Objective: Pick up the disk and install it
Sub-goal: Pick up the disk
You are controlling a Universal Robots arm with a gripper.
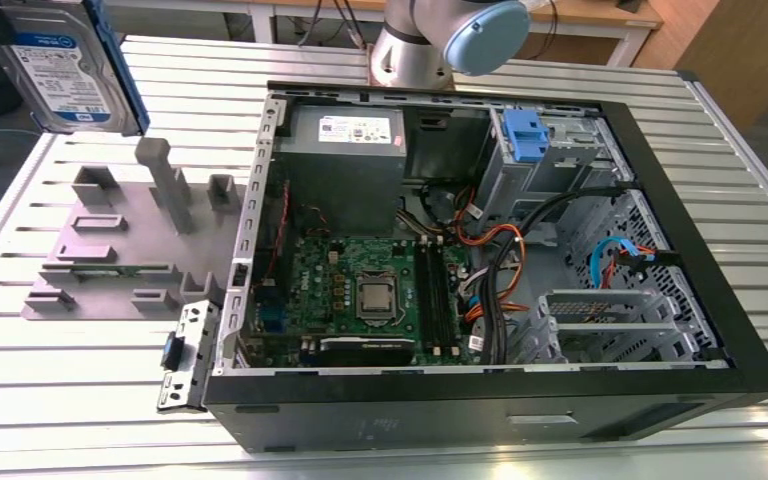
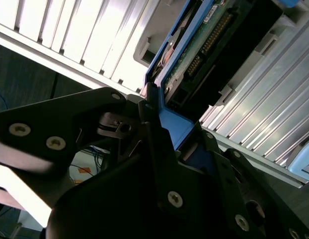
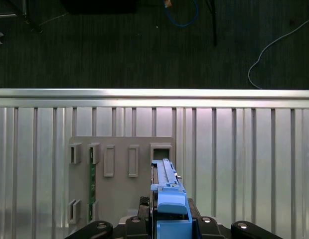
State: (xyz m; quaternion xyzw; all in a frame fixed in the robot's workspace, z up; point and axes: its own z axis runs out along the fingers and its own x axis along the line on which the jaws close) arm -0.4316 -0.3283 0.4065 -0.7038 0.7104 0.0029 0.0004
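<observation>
Claw (image 2: 172, 130) is clamped on the disk's (image 1: 64, 65) blue frame, holding it upright in the air, well apart from the open computer case (image 1: 491, 250) on the counter (image 1: 744, 160). Pickup looks done; fitting it inside the case is not yet done.

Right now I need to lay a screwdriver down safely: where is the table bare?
Bare table slats: at the exterior view's lower left, between the grey fixture and the table edge, and a strip at that view's right, beside the computer case. Crowded: inside the case, among cables and motherboard, and above the fixture, where the claw holds the disk.
</observation>
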